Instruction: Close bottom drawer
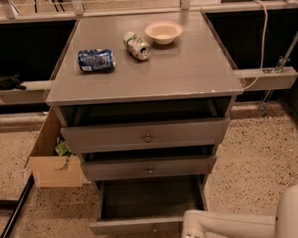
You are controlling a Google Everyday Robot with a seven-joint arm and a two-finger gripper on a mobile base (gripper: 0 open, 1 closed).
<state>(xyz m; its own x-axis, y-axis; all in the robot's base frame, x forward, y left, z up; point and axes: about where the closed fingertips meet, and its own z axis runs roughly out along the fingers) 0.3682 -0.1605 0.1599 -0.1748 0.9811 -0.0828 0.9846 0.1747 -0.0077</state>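
The bottom drawer (150,198) of the grey cabinet (146,76) stands pulled far out, its long shallow box empty and its plain grey front at the lower edge of the camera view. The two drawers above it, each with a small round knob, are pulled out a little. A white arm segment (230,227) reaches in from the bottom right, and its end overlaps the right end of the bottom drawer's front. The gripper itself is hidden below the frame's lower edge.
On the cabinet top lie a blue can (96,60), a green-and-white can (136,45) and a pale bowl (163,31). An open cardboard box (53,156) sits on the speckled floor left of the cabinet. A black stand leg (14,218) crosses the lower left.
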